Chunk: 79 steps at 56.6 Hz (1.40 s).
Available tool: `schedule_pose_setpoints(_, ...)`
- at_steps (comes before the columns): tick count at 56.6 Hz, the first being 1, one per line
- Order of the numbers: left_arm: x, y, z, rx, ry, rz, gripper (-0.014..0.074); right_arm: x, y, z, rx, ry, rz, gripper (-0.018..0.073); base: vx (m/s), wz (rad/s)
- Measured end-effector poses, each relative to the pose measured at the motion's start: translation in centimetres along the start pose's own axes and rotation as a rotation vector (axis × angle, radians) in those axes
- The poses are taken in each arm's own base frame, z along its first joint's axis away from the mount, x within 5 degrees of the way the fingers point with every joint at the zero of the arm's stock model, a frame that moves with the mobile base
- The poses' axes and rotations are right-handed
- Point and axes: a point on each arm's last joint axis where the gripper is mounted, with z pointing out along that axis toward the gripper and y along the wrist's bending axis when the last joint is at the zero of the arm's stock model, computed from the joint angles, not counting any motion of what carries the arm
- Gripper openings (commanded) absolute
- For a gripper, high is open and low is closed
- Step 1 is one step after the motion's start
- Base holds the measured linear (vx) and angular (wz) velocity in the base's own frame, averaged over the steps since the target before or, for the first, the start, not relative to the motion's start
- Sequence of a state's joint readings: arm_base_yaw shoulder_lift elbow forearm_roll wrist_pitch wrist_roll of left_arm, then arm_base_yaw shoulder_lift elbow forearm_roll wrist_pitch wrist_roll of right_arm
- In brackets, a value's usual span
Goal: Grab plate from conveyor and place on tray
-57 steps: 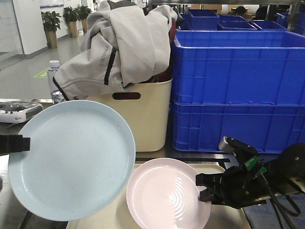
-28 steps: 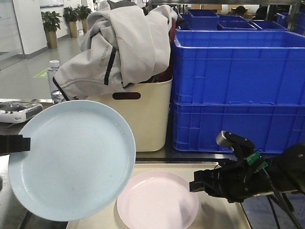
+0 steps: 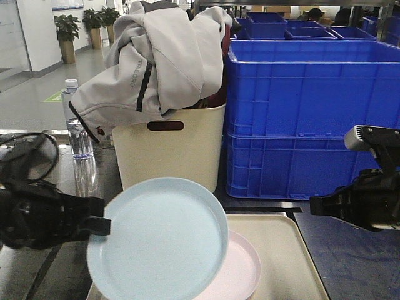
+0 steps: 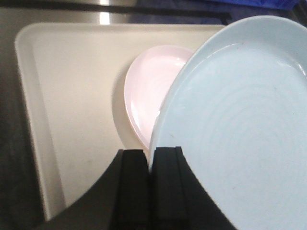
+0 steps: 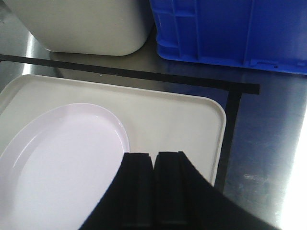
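Observation:
A light blue plate point(image 3: 159, 240) point(image 4: 240, 124) hangs tilted over the left half of the cream tray point(image 3: 287, 250) point(image 4: 62, 96). My left gripper point(image 3: 100, 225) point(image 4: 149, 153) is shut on its left rim. Under it a pink plate point(image 3: 240, 269) point(image 4: 148, 91) point(image 5: 57, 158) lies flat on the tray point(image 5: 182, 115), partly covered by the blue one. My right gripper point(image 3: 315, 205) point(image 5: 154, 155) is shut with nothing in it. It hovers above the tray's right part, apart from the pink plate's edge. The conveyor is out of view.
Behind the tray stand a cream tub point(image 3: 169, 156) piled with grey jackets and stacked blue crates point(image 3: 306, 112). A water bottle point(image 3: 78, 140) stands at the left. Black tape point(image 5: 144, 74) runs along the steel table beside the tray.
My left arm has carried the blue plate down and to the right, over the tray. My right gripper has let go of the pink plate, now flat on the tray, and pulled back right.

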State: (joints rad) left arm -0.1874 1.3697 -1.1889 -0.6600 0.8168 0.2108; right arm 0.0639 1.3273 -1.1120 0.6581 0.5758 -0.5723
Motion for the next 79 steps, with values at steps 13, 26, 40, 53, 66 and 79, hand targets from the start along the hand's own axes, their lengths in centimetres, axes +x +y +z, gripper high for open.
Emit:
schedule_pose_setpoints(13,-2.2,0.5,6.8,0.031,0.082,-0.019,0.0001,0.2,0.1,-0.3,0.004,0.001,-0.005,-0.0011,0.00,0.00)
schedule_pose_setpoints(26,-4.3,0.9,10.8,0.032,0.069,-0.011,0.0079,0.2,0.1,-0.3,0.004,0.001,-0.004,-0.0009,0.00,0.00)
schedule_pose_setpoints(40,-4.4,1.4,11.9,0.027,0.081,-0.017,0.0315,0.2,0.1,-0.3,0.003,0.000,-0.001,-0.0009,0.00,0.00)
schedule_pose_setpoints(53,-4.4,1.4,11.9,0.029,0.079,-0.017,0.0468,0.2,0.1,-0.3,0.002,-0.001,0.001,-0.0009,0.00,0.00)
schedule_pose_setpoints(66,-6.0,0.3,10.8,0.054,0.028,0.015,0.0458,0.2,0.1,-0.3,-0.001,-0.002,0.005,-0.0009,0.00,0.00)
schedule_pose_setpoints(79,-8.3,-3.6,4.0,0.078,-0.117,0.243,0.0062,0.1,0.2,-0.5,0.000,-0.011,-0.009,-0.0009,0.00,0.00)
